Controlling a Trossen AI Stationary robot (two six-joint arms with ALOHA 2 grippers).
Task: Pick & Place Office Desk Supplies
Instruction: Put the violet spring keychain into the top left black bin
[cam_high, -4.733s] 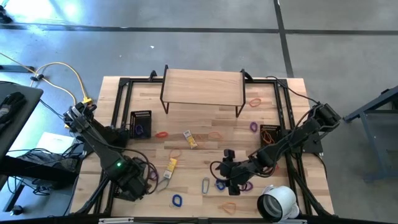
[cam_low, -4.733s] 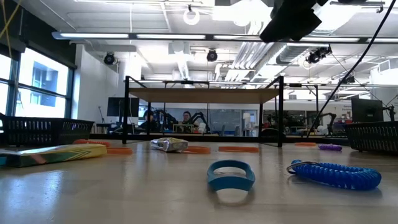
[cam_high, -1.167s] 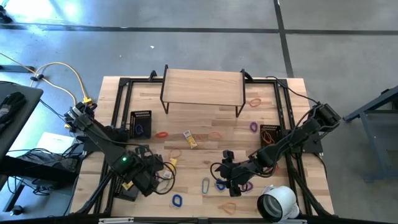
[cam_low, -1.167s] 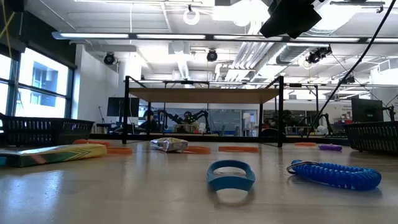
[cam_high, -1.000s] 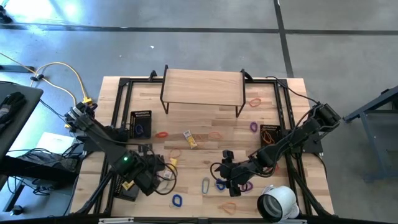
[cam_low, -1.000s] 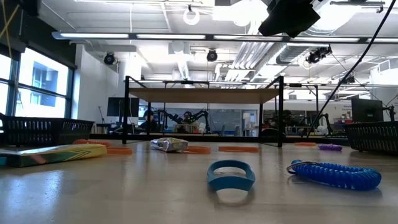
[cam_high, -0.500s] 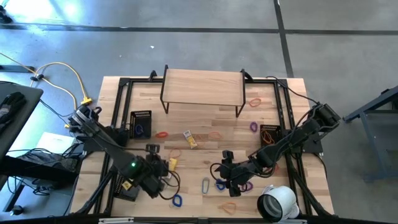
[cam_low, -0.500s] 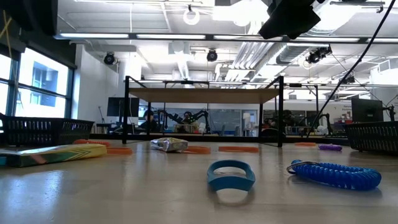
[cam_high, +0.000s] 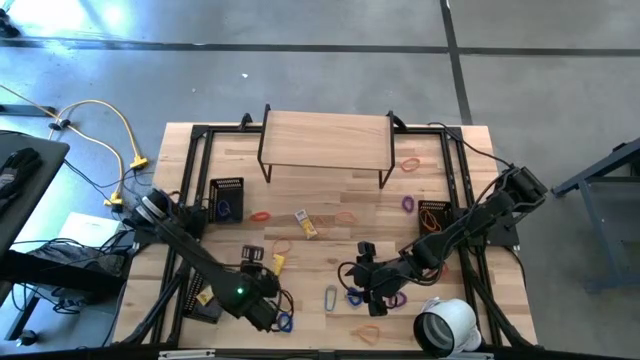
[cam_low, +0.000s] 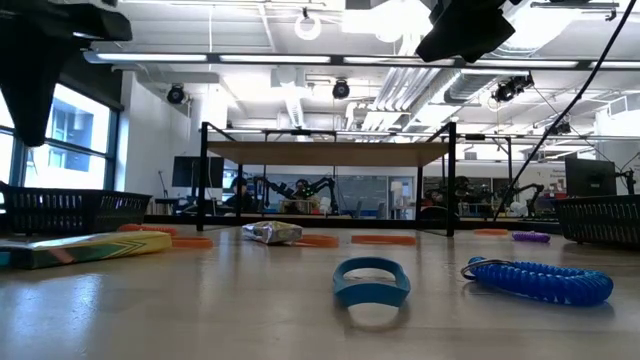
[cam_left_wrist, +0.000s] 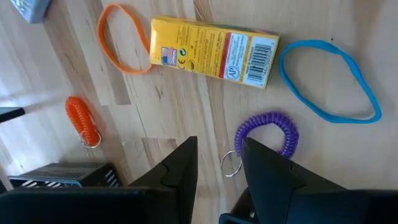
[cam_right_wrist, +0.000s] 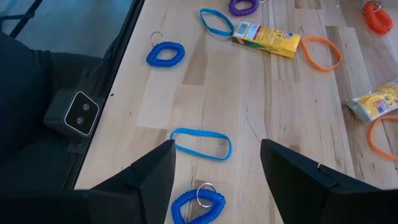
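Observation:
My left gripper (cam_high: 268, 308) (cam_left_wrist: 217, 149) is open and points down over the near left of the table. A purple coil loop (cam_left_wrist: 267, 134) with its key ring lies on the wood just past its fingertips, untouched. Beyond it lie a yellow packet (cam_left_wrist: 214, 53), a blue band (cam_left_wrist: 329, 81), an orange band (cam_left_wrist: 121, 46) and an orange coil (cam_left_wrist: 84, 121). My right gripper (cam_high: 368, 290) (cam_right_wrist: 217, 146) hangs open and slanted above a flat blue band (cam_right_wrist: 202, 143) and a blue coil (cam_right_wrist: 199, 205). The flat blue band lies between the arms.
Black mesh baskets (cam_high: 228, 200) (cam_high: 433, 215) stand at mid left and mid right. A wooden shelf (cam_high: 325, 140) stands at the far edge and a white tape roll (cam_high: 445, 325) at the near right. Loose bands and a crumpled packet (cam_high: 307, 225) lie mid-table.
My left gripper has moved down and toward the table's right, rolling its wrist as it went. It now shows at the low view's upper left. Its fingers stay apart with nothing in them. No object has moved.

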